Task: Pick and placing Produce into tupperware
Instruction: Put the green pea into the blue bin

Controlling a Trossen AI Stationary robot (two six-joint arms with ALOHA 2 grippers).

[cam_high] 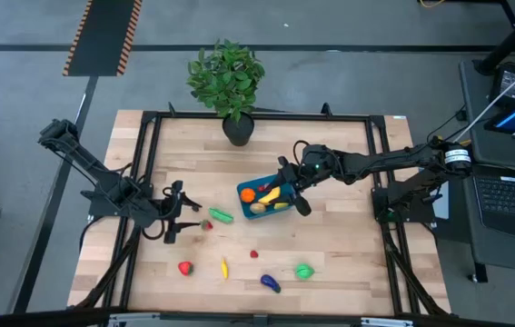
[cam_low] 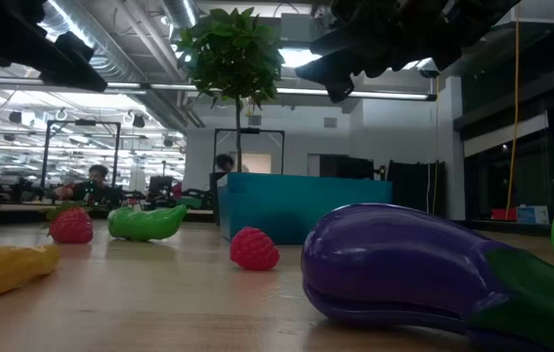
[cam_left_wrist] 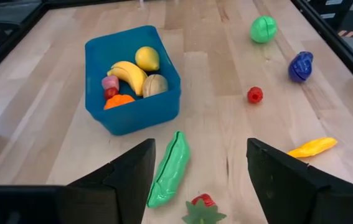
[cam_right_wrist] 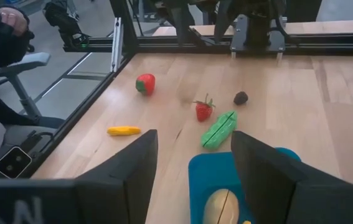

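Lying just ahead of the released left end effector (cam_left_wrist: pixel 198 180): glossy green pea pod (cam_left_wrist: pixel 170 169), red strawberry (cam_left_wrist: pixel 202 203); beyond, teal plastic tupperware (cam_left_wrist: pixel 132 112) under the empty, parted right end effector (cam_high: pixel 295 191); slatted wooden desk (cam_high: pixel 339 254).

From above we look straight down on the whole surface (cam_high: pixel 330 263); low down, level across it. Both wrist views show the teal tupperware (cam_left_wrist: pixel 132 115), sharing the green pea pod (cam_right_wrist: pixel 218 129).

From my station it looked like a robotics lab in an open industrial hall: exposed ceiling ducts (cam_low: pixel 110 59) and strip lights, people at desks behind, hazard-striped floor tape (cam_high: pixel 103 36), a laptop (cam_high: pixel 511 195) beside the framed wooden surface (cam_high: pixel 330 263).
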